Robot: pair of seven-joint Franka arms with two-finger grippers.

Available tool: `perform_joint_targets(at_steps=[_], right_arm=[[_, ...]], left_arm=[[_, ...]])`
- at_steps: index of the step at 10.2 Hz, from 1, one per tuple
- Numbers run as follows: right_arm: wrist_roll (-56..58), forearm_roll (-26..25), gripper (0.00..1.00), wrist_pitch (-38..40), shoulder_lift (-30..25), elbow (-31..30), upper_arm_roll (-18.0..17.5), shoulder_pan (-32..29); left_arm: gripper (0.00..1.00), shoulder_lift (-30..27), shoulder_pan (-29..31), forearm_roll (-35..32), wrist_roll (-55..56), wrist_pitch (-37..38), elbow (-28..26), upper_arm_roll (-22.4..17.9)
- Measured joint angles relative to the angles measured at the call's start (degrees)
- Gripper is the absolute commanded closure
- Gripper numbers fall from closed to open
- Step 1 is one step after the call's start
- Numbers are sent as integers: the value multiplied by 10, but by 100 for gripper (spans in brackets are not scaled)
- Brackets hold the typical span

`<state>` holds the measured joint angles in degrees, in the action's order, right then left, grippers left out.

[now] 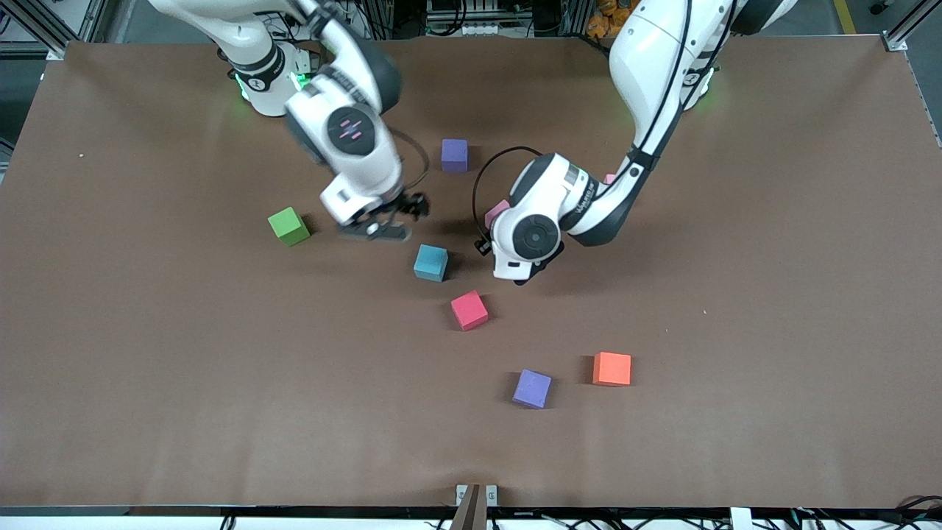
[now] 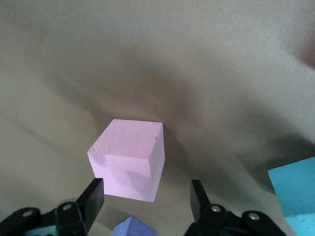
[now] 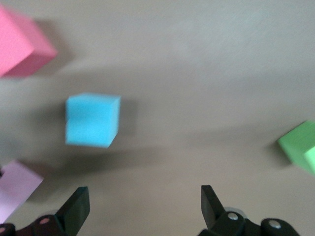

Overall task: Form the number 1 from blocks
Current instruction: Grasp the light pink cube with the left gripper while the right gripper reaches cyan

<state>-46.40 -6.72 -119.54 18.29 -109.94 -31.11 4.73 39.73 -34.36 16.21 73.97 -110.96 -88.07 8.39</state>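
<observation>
- the brown worktop (image 1: 147, 368) carries scattered foam cubes, with both arms reaching in over its middle.
- the left gripper (image 2: 147, 206) is low over a light pink block (image 2: 130, 157); its fingers (image 2: 91, 199) stand apart on either side of the block's near corner and do not touch it. in the front view this block (image 1: 494, 212) shows only as a corner beside the left arm's wrist.
- a second light pink block (image 1: 609, 179) is a sliver at the edge of the left arm, toward the left arm's end of the worktop.
- the right gripper (image 3: 145, 204) hangs over bare worktop between the green cube (image 1: 288, 226) and the teal-blue block (image 1: 431, 263); its fingers are spread wide with nothing between them.
- in the right wrist view the teal-blue block (image 3: 92, 119) sits apart from the gripper.
- an indigo-purple block (image 1: 454, 155) lies farther from the front camera than the teal-blue block.
- the crimson red block (image 1: 469, 310) lies nearer to the front camera than the teal-blue block, just off its corner, not touching.
- nearest the front camera are a lighter purple cube (image 1: 532, 388) and an orange cube (image 1: 612, 369), close to each other but apart.
- all the blocks lie separate, in no line.
</observation>
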Motion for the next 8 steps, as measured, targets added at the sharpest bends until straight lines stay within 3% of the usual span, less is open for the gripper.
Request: perform_joint_targets(at_steps=[3,6,8], right_arm=[[-8,20,0,-41,63,18,17,-17],[-49,32,0,-70,141,69,14,1],[-60,22,0,-85,163,78,14,25]], left_arm=[[22,-59,-12,-25,2,-16,-84,2],[22,-154,-15,-26,12,-128,-212,1],[22,-168,-14,-26,51,-192,-236,-1]])
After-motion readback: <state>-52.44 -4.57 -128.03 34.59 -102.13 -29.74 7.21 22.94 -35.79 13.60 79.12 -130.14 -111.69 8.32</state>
